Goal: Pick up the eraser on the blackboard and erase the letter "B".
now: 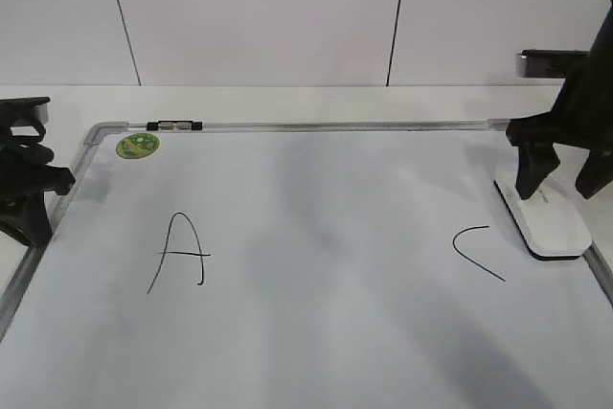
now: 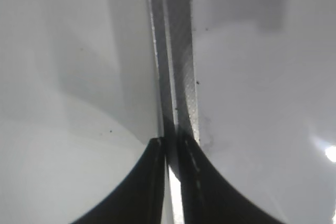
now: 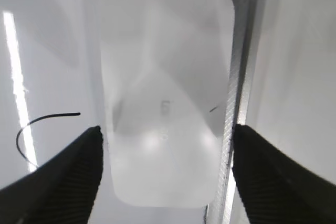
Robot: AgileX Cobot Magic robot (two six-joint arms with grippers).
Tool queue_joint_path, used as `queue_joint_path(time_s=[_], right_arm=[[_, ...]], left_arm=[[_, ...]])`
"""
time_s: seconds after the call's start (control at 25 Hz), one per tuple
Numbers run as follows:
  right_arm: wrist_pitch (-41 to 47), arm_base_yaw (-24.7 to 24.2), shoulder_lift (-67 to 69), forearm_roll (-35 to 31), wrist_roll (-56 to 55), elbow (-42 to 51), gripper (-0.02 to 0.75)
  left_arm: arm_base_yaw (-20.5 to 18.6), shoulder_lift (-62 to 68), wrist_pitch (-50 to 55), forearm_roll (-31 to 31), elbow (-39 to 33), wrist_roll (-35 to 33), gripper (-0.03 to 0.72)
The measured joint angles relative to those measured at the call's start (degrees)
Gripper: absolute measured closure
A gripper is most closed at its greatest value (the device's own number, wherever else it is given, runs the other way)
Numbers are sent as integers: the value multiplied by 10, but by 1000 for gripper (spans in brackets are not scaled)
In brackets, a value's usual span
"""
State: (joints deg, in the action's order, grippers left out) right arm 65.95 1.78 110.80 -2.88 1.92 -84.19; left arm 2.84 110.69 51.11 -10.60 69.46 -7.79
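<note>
- Eraser (image 1: 543,220): it is laid flat, dark base down, at the right edge of the blackboard (image 1: 316,332), just beside the grey frame, so that its long sides are offered to a grasp from above.
- In the right wrist view the eraser (image 3: 165,93) is seen between the two dark fingers (image 3: 68,177), which are spread wide and stand apart from its sides; nothing is held any more.
- The right gripper (image 1: 565,179) is still over the near-frame end of the eraser, straddling it, which is judged to be the drawing away after letting go of it.
- The letter "B" cannot be found in any view: between the "A" (image 1: 180,252) and the "C" (image 1: 476,252) only bare white board is seen, so the erasing is judged either done or not checkable from here.
- The left gripper (image 1: 24,184) is pressed on the left frame, well apart from the writing, presumably to hold the board steady; in its wrist view the left gripper (image 2: 173,182) is seen with its fingers almost together over the frame rail (image 2: 176,61), nothing between them.
- A green sticker (image 1: 137,146) is set in the far left corner, clear of the work.
</note>
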Motion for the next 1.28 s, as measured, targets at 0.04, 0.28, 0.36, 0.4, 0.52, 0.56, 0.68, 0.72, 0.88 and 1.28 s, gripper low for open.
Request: queue_joint_path(time_s=[0.04,0.28,0.36,0.4,0.52,0.56,0.68,0.72,0.88,1.28], right_arm=[[15,0,0,0,0,-12,154],[37,0,0,-3,-1,-78,154],[38,0,0,-14,-1,-96,154],[38,0,-1,-16,-1,-101,154],[38,0,-13,-27,-1,-103,154],[39,0,-20,-30,-1,-103,154],[42,0,-38,-32,-1,-103,154],[42,0,-44,-32,-1,-103,154],[43,0,-73,-34,-3,-103,154],[48,0,-250,-33,-3,-4,154]], left_arm=[[0,0,0,0,0,0,626],[0,0,0,1,0,-2,590],[0,0,0,7,0,-3,519],[0,0,0,11,0,-3,472],[0,4,3,13,7,-4,360],[0,6,9,11,15,-4,344],[0,10,36,9,49,-4,325],[0,10,49,8,63,-4,323],[0,10,137,8,134,-4,331],[1,-64,182,4,182,19,401]])
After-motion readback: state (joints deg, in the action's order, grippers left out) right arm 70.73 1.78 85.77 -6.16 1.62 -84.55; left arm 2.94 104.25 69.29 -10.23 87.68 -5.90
